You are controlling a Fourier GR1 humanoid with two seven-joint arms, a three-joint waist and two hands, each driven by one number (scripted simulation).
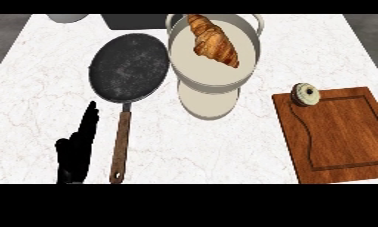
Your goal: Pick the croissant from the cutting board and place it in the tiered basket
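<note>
A golden-brown croissant [214, 42] lies in the upper tray of the white tiered basket [251, 66] at the back centre of the counter; the basket's lower tray [209, 105] shows beneath it. The wooden cutting board [339, 133] sits at the right front, with a small frosted donut [305, 94] at its far left corner. My left hand [77, 146] shows at the lower left, fingers straight and pointing up, touching nothing. My right hand is out of sight.
A dark frying pan [129, 67] with a wooden handle [120, 146] lies left of the basket, its handle pointing toward me beside my left hand. A pale round object [68, 17] and a dark block [133, 20] sit at the counter's far edge.
</note>
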